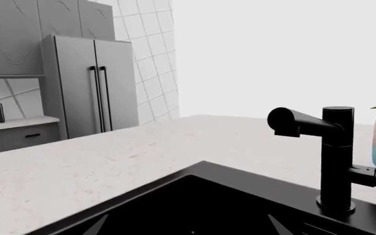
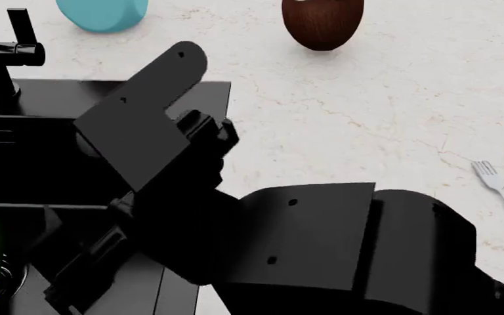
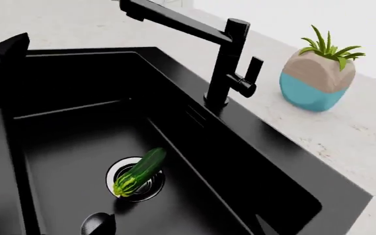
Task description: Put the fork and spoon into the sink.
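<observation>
The pale fork [image 2: 500,189] lies on the white counter at the far right of the head view, away from both arms. The black sink [image 3: 273,142] fills the right wrist view. The dark spoon's oval bowl [image 3: 98,224] shows low over the basin floor, near the drain; its handle is hidden. My right gripper [image 3: 181,231] hangs over the basin, one fingertip [image 3: 266,227] set wide, nothing between the jaws. My left gripper [image 1: 186,229] is open over the sink's corner [image 1: 240,178], both fingertips [image 1: 98,226] spread and empty. In the head view one of my black arms covers the right part of the sink [image 2: 103,88].
A green zucchini [image 3: 139,172] lies across the round drain. The black faucet [image 3: 227,63] stands on the rim, with a blue-and-tan plant pot [image 3: 315,81] beyond it. A brown rounded object [image 2: 322,23] sits on the counter. A grey fridge [image 1: 90,93] stands in the background.
</observation>
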You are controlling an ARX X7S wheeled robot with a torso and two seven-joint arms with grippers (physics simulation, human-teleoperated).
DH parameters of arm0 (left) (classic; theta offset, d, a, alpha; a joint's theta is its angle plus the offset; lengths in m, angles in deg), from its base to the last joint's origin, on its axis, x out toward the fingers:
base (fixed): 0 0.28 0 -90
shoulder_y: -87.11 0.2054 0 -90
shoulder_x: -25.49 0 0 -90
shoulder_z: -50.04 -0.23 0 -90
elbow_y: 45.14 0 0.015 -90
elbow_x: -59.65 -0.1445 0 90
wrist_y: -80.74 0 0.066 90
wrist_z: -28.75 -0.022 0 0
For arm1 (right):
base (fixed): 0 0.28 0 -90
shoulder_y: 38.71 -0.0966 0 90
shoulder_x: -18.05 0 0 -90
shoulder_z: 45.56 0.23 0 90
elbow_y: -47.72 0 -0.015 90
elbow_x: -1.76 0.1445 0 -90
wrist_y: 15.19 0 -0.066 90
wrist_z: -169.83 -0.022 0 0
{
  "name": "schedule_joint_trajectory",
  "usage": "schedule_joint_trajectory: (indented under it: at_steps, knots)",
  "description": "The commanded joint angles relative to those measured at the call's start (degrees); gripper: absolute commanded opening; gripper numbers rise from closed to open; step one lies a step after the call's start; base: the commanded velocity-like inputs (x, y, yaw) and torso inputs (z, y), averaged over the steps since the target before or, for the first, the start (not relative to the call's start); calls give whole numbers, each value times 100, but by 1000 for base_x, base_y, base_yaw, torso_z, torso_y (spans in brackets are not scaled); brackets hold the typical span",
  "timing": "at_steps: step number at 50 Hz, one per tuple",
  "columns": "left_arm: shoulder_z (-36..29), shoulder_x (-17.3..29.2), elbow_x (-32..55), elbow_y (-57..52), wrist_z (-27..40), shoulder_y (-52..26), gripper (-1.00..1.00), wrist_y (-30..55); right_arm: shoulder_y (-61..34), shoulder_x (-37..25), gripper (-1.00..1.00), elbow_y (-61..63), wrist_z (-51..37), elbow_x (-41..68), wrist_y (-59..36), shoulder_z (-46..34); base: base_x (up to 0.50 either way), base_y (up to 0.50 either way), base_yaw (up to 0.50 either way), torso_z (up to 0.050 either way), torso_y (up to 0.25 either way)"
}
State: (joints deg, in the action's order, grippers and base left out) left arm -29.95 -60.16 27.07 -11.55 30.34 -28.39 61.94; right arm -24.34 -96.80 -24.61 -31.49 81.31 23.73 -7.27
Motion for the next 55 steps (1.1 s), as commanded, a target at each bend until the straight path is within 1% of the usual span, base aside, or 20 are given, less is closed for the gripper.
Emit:
schedule_joint_trajectory:
  at_steps: [1, 5, 14, 16, 19, 23, 29, 32, 34, 35, 38, 46, 50, 52, 55]
  knots:
    - [-161, 146, -145, -98, -8, -64, 100, 236, 74, -893, 100, 1249, -1485, 972, 38, 700, 0, 0, 0, 0, 0]
    - [-234, 160, -205, -114, -4, -89, 100, 292, 105, -1300, 100, 1568, -1930, 1230, 54, 873, 0, 0, 0, 0, 0]
    - [-63, 96, -106, -25, 23, -27, 100, 67, 290, -2033, 100, 1980, -2512, 1400, 394, 1360, 0, 0, 0, 0, 0]
    - [-140, 102, -160, -64, 25, -52, 100, 155, 412, -2218, 100, 2080, -2600, 1422, 469, 1440, 0, 0, 0, 0, 0]
    - [-85, 91, -116, -44, 16, -22, 100, 87, 633, -2515, 100, 2198, -2697, 1385, 700, 1654, 0, 0, 0, 0, 0]
    - [14, 58, -45, 3, 28, 32, 100, -30, 892, -2765, 100, 2196, -2800, 1387, 873, 1774, 0, 0, 0, 0, 0]
    - [95, 56, 24, 57, 24, 30, 100, -86, 1080, -3231, 100, 2055, -3141, 1363, 807, 1808, 0, 0, 0, 0, 0]
    - [33, 89, -18, 23, 19, -10, 100, -6, 883, -3405, 100, 2062, -3359, 1535, 531, 1753, 0, 0, 0, 0, 0]
    - [58, 85, -2, 38, 23, 2, 100, -30, 929, -3604, 100, 2149, -3417, 1502, 627, 1875, 0, 0, 0, 0, 0]
    - [75, 82, 9, 47, 25, 8, 100, -45, 866, -3634, 100, 2102, -3494, 1633, 518, 1829, 0, 0, 0, 0, 0]
    - [68, 78, 15, 53, 32, 4, 100, -42, 923, -3886, 100, 2143, -3503, 1841, 650, 1978, 0, 0, 0, 0, 0]
    - [115, 64, 39, 67, 48, 26, 100, -61, 435, -4344, 100, 2003, -3709, 2672, 356, 2114, 0, 0, 0, 0, 0]
    - [160, 37, 95, 93, 65, 74, 100, -145, 68, -4393, 100, 1748, -3842, 2975, 106, 2107, 0, 0, 0, 0, 0]
    - [208, 25, 124, 114, 84, 117, 100, -202, -52, -4456, 100, 1610, -3761, 3040, -9, 2126, 0, 0, 0, 0, 0]
    - [33, 89, 0, 21, 77, 40, 100, 14, -286, -4524, 100, 1280, -3805, 3185, -336, 2038, 0, 0, 0, 0, 0]
